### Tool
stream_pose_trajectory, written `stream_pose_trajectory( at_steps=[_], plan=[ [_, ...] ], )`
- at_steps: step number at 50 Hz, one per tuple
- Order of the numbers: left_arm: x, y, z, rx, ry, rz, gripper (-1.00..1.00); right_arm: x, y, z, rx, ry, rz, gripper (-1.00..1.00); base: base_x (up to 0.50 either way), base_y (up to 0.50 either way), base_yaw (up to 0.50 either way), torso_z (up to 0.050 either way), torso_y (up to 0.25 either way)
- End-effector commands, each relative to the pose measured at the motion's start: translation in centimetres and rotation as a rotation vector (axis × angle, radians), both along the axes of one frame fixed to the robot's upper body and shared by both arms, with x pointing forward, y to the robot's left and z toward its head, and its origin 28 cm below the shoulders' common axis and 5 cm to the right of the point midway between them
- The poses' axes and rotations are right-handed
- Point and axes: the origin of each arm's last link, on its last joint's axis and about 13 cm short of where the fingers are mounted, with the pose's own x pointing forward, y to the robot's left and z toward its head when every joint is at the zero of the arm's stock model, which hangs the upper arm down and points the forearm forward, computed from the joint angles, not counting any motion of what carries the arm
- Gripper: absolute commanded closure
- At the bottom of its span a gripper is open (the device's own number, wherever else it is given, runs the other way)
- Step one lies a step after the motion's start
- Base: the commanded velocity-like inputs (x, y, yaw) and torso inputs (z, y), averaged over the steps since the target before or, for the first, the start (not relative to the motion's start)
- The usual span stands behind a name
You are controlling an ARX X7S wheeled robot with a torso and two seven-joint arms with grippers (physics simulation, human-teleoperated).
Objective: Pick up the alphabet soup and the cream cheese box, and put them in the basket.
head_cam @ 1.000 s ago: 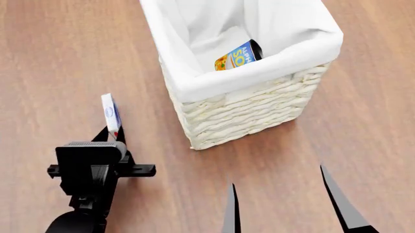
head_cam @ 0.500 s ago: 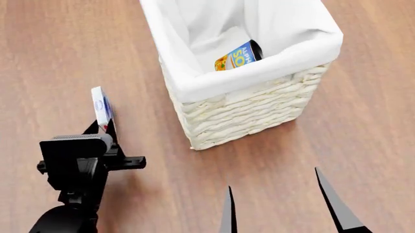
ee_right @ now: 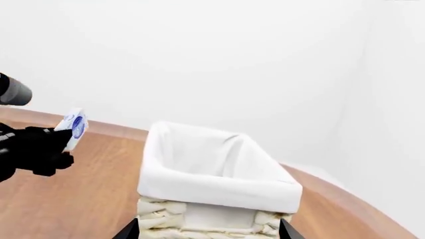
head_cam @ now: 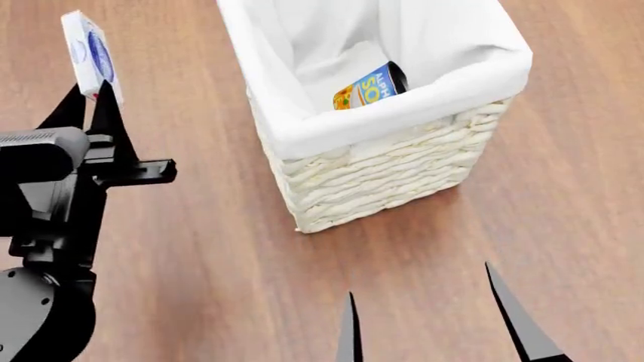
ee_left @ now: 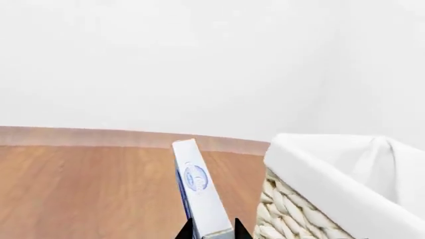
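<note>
Left wrist view: the left end effector (ee_left: 211, 233) is clamped on the lower end of the cream cheese box (ee_left: 196, 186), which stands nearly upright, tilted a little, w/ its round blue logo showing. Only the two black fingertips show at the frame edge; the rest of the end effector is cut off. The basket (ee_left: 292, 219) sits just beside the box, w/ its white liner folded over the rim; only part of its inside is visible from here.

Head view: the box (head_cam: 89, 53) is held up off the wood desk (head_cam: 563, 151), left of the basket (head_cam: 382, 173) and not yet over the opening. The alphabet soup (head_cam: 369, 87) already lies tilted inside, against the near liner wall, label partly hidden by the rim. The right end effector (head_cam: 423, 332) holds nothing, its two tips spread apart, low in frame, body cut off.

Right wrist view: the box (ee_right: 73, 127) shows small and blurry in the left end effector (ee_right: 63, 137), near rim height judging by this angle. The basket (ee_right: 212, 199) hides the can here.

Handling guess: the box looks light, thin and stiff, w/ smooth faces, so it may pivot or slip when pinched at one end; a flat-face grip nearer the middle would be steadier.
</note>
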Motion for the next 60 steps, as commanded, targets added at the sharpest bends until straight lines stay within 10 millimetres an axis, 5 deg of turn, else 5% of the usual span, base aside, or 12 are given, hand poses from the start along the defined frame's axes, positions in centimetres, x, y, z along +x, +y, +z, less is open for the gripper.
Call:
stream_pose_trajectory(
  at_steps=[1,10,23,48,60],
  plan=[
    [-1.0,0.0,5.5,-0.018,-0.155,-0.028,1.00,-0.3,0.1,0.2,-0.004,-0.008,0.005,-1.00,0.00,0.00,0.00,0.000,0.000],
    [0.0,0.0,10.8,-0.009,-0.271,-0.067,1.00,-0.5,0.1,0.5,-0.012,-0.012,0.003,-1.00,0.00,0.00,0.00,0.000,0.000],
    [3.6,-2.1,14.2,0.121,-0.271,-0.149,1.00,-0.4,0.3,0.9,-0.025,-0.013,0.005,-1.00,0.00,0.00,0.00,0.000,0.001],
    [3.8,-4.8,14.5,0.259,-0.057,-0.785,1.00,-0.7,0.1,0.5,-0.032,-0.010,-0.008,-1.00,0.00,0.00,0.00,0.000,0.001],
    [3.8,-4.8,14.4,0.240,0.018,-0.908,1.00,-0.7,0.2,0.8,-0.025,-0.007,-0.009,-1.00,0.00,0.00,0.00,0.000,0.001]
  ],
)
